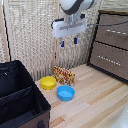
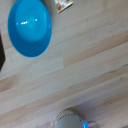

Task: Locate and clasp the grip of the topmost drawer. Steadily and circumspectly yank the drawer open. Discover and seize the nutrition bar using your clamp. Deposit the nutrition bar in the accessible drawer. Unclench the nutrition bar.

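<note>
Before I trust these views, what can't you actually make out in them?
- Topmost drawer: cut off by the exterior view's right edge; shut or ajar unclear.
- Nutrition bar: print blurred in the exterior view; wrist view's edge crops it.
- Gripper: fingers too small and blurred; open or shut unclear.

Glossy blue bowl (image 2: 30, 27), wooden floor (image 2: 85, 65)

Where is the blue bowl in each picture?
Exterior view: the blue bowl sits on the wooden floor near the bottom middle, beside the yellow bowl and in front of the nutrition bar.
Wrist view: the blue bowl fills the upper left corner.
Shared landmark: the nutrition bar, only a corner of it showing in the wrist view, close to the bowl.
</note>
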